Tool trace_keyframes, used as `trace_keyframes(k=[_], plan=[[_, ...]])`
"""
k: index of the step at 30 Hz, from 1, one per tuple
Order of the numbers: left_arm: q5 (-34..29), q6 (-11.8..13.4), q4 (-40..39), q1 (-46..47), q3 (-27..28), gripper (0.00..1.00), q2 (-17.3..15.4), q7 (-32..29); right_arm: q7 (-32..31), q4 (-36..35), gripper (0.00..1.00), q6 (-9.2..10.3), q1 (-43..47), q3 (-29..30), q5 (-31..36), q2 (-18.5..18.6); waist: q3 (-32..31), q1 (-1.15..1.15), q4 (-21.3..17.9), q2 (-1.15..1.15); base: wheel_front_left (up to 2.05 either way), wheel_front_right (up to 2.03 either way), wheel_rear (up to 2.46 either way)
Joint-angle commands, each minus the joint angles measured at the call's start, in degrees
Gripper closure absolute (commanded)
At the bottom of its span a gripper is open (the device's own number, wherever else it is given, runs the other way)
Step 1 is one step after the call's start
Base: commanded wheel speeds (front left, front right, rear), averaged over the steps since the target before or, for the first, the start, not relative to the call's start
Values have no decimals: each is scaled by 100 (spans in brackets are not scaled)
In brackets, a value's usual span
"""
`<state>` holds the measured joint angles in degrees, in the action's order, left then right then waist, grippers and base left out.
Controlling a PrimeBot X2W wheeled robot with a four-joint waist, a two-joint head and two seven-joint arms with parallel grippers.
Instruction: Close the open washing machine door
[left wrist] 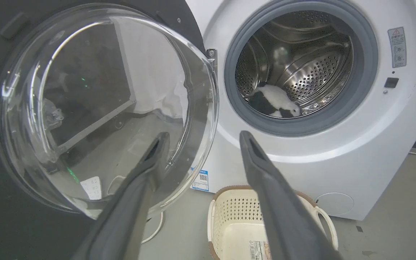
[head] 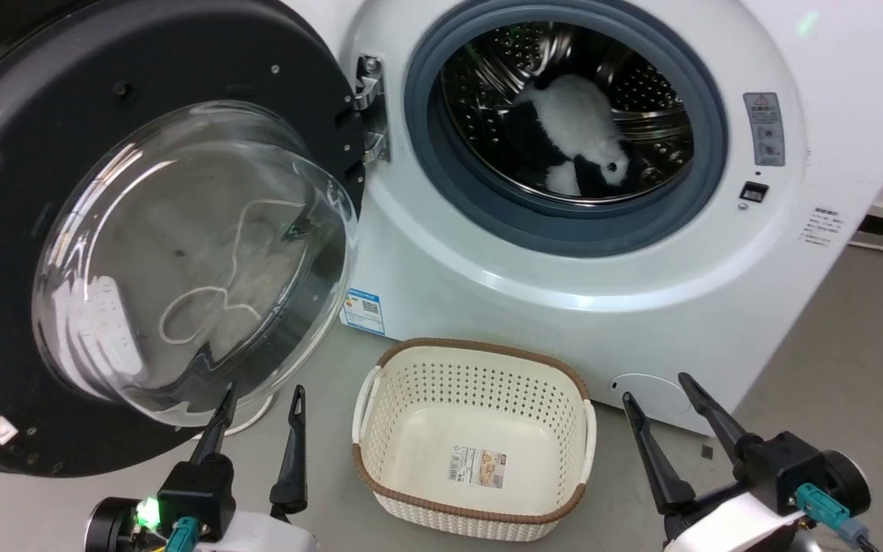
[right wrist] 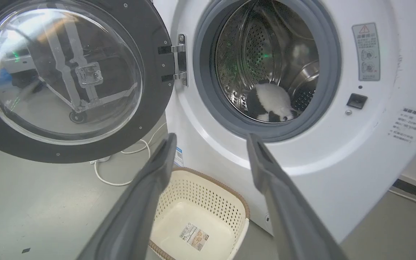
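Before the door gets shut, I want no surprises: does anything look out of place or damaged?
Nothing looks damaged or spilled. The one oddity is what looks like a black-and-white plush toy lying in the drum; the door stands wide open.

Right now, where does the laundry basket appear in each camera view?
Head view: laundry basket lower centre, on the floor.
Left wrist view: laundry basket bottom centre, partly behind the left gripper.
Right wrist view: laundry basket bottom centre, framed by the right gripper.
Shared landmark: blue sticker above the basket's left corner.
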<state>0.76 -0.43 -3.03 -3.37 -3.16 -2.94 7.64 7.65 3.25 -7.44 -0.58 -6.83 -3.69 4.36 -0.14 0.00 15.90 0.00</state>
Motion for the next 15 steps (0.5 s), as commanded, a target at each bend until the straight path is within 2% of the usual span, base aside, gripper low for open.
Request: trace_keyframes(k=[1,15], plan=[[35,24,-35,-60,-15,0,-3,53,52,26,0,-2,-78,-36,-45,34,-6,0,33,0,0,0,0],[95,16,-9,-116,-22,0,-1,244,244,132,0,-3,-56,-247,-151,93,-34,0,399,0,0,0,0]])
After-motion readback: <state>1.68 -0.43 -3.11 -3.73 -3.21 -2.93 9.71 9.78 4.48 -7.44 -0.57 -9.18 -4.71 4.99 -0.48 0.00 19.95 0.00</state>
